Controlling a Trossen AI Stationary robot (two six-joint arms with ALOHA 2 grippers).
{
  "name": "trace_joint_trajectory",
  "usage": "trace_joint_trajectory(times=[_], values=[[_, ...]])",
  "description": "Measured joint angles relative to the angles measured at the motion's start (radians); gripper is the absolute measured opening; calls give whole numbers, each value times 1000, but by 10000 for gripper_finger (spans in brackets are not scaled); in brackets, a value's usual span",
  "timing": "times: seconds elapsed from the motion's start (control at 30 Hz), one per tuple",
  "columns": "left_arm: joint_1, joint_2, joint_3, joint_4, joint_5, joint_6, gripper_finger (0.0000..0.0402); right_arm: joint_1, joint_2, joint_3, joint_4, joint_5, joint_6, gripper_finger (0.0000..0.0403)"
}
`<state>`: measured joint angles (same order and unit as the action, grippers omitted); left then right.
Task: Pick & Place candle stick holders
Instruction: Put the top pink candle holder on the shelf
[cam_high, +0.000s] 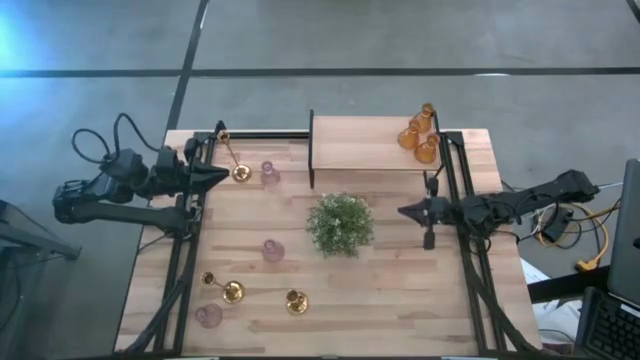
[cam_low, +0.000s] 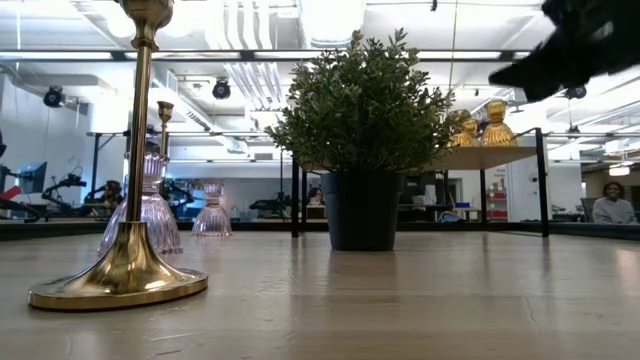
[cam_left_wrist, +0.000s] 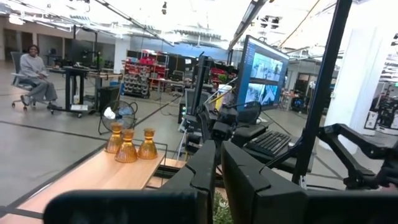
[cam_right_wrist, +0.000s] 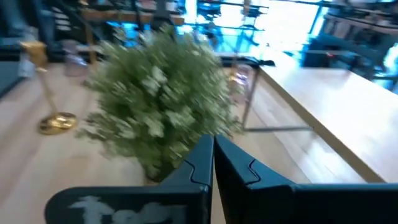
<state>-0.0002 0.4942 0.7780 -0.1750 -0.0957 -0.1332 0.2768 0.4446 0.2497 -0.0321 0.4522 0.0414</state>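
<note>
The left gripper (cam_high: 218, 178), fingers pressed together and empty, sits at the table's left edge just beside an upright brass holder (cam_high: 238, 170) and a pink glass holder (cam_high: 269, 174), far nearer them than the closed right gripper (cam_high: 408, 211) beyond the plant (cam_high: 340, 224).

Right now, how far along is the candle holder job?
Not done yet: three amber glass holders stand on the raised shelf. In hand: nothing; the left gripper and right gripper are both shut and empty. Left on the table: three brass holders and three pink glass holders, around the plant.
</note>
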Motion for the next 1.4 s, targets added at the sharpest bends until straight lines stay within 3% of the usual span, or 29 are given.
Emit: trace_joint_trajectory(times=[0.3, 0.53, 1.0, 1.4], values=[[0, 5, 0, -183, -7, 9, 30, 0, 0, -129, 116, 121, 1, 8], [0, 45, 0, -318, -86, 17, 30, 0, 0, -182, 121, 167, 12, 8], [0, 242, 0, -341, -185, 126, 30, 0, 2, -210, 118, 180, 4, 8], [0, 422, 0, -367, -387, 214, 30, 0, 3, -210, 117, 179, 50, 8]])
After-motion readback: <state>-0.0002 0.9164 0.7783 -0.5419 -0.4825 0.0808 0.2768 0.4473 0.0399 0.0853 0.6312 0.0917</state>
